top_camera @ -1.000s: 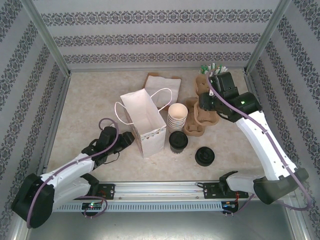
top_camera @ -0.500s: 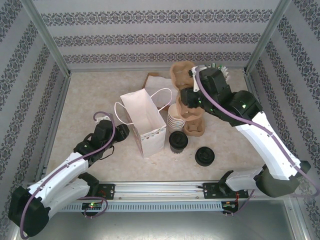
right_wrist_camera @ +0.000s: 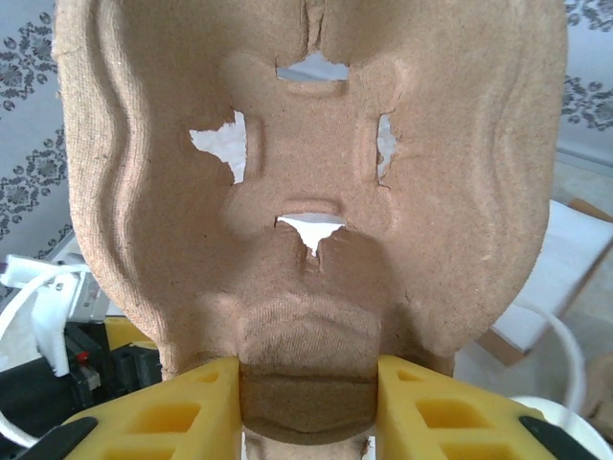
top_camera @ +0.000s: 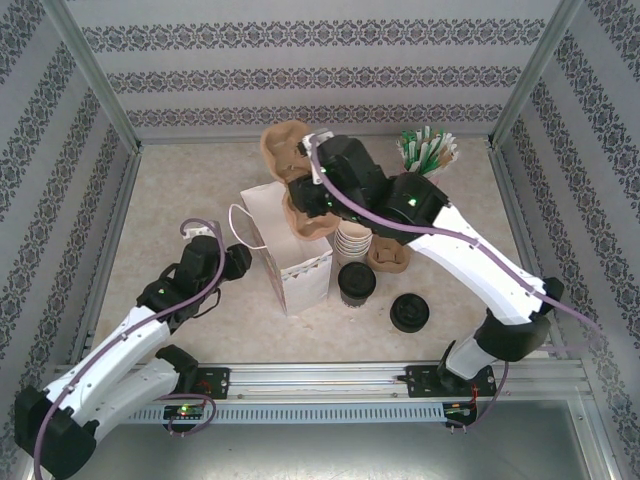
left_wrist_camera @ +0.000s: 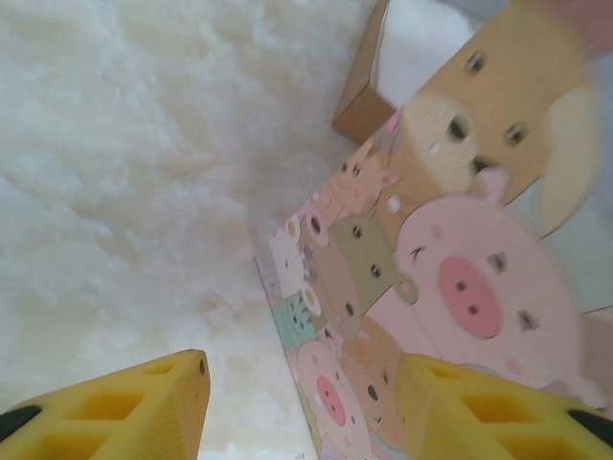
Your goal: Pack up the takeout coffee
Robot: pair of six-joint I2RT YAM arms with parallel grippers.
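Patterned wallpaper walls a pale counter. The right gripper has its jaws clamped on a pulp cup carrier, held over the white paper bag at upper centre. The left gripper has its jaws apart beside the bag's printed side. The takeout coffee stands lower centre, just right of the bag, untouched. It is probably light, thin-walled and spillable; grip the cup below its lid, gently, upright

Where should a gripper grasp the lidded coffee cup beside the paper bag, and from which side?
Probably the paper wall just under the lid of the takeout coffee, coming from the near right. It stands upright, with the paper bag close on its left and the stack of cups behind it.
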